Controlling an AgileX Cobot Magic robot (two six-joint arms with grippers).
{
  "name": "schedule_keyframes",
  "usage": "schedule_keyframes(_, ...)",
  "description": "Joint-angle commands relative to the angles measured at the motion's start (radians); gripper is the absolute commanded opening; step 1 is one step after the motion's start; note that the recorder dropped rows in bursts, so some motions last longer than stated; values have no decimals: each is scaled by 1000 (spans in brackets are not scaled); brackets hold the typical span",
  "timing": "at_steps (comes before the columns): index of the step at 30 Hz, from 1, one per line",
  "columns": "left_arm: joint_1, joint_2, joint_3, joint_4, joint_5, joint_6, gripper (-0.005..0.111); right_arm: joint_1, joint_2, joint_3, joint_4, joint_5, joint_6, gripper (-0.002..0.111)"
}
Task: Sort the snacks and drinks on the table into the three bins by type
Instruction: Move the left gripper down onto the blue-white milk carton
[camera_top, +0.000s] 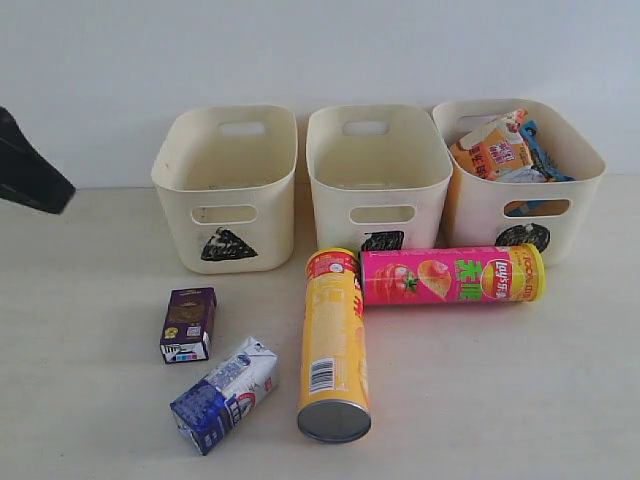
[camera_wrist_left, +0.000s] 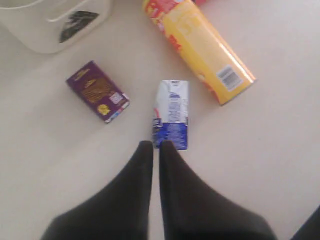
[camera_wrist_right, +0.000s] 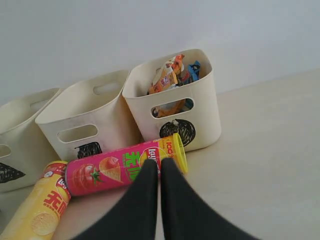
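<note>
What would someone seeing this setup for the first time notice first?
Two chip cans lying on the table in front of the bins stand out: the pink can across the middle and right bins, and the yellow can pointing toward the camera. Next comes the right bin, already holding an orange bag and a blue bag. The purple carton and the blue-and-white carton lie left of the yellow can.

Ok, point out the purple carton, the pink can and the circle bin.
purple carton (camera_top: 190, 315), exterior view, upward face.
pink can (camera_top: 450, 275), exterior view, middle of label.
circle bin (camera_top: 476, 220), exterior view, bare front wall.
</note>
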Motion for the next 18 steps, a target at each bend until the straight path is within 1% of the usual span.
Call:
schedule_keyframes(1,-120,48,22,-10,25,47,4,3,-7,5,0,1,1,0)
schedule_keyframes(4,-199,95,36,48,11,47,4,3,-7,5,0,1,1,0)
schedule_keyframes(7,-261,156,49,107,-5,26,4,3,-7,5,0,1,1,0)
schedule_keyframes(10,-304,229,59,151,-29,23,4,3,-7,5,0,1,1,0)
schedule_keyframes(12,-323,278,61,174,-49,-11,5,3,-7,5,0,1,1,0)
schedule_keyframes(14,-337,327,68,182,-73,-21,11,3,-7,5,0,1,1,0)
schedule_keyframes(16,-346,383,68,178,-98,-21,21,3,-7,5,0,1,1,0)
schedule_keyframes(18,-353,435,68,175,-138,-39,36,3,-7,5,0,1,1,0)
